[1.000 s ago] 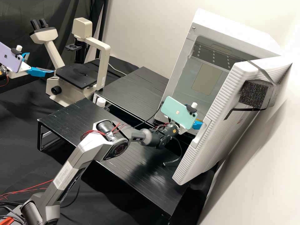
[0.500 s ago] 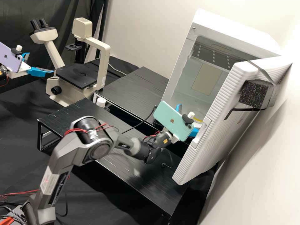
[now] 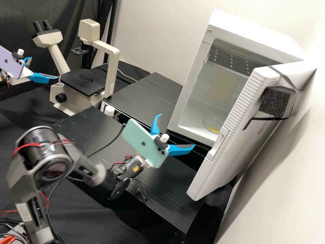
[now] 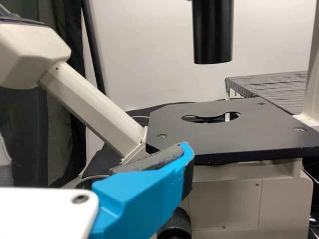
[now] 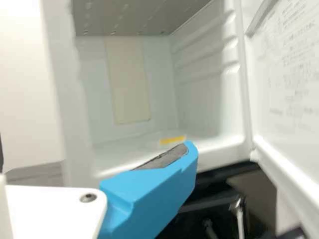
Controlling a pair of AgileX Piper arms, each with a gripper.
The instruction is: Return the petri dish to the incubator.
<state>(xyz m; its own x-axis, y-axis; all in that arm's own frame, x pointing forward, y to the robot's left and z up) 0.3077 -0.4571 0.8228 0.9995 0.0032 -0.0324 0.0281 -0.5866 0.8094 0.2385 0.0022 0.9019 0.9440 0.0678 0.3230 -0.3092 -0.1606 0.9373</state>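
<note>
Black tables (image 3: 159,91), pale wall (image 3: 152,34); the incubator (image 3: 254,32) holds the dish (image 3: 214,128); left tool (image 3: 44,67) and right tool (image 3: 177,130) are spread.

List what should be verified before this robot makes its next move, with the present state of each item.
1. Petri dish inside the incubator, on its floor: ok.
2. Right gripper open and apart from the dish: ok, its fingers are spread in the high view.
3. Right gripper outside the incubator: ok, it is over the benchtop side, in front of the opening.
4. Incubator door shut: not ok, it stands open.
5. Lid seated on the dish: cannot tell.
6. Left gripper away from the incubator: ok, it is open beside the microscope.
</note>
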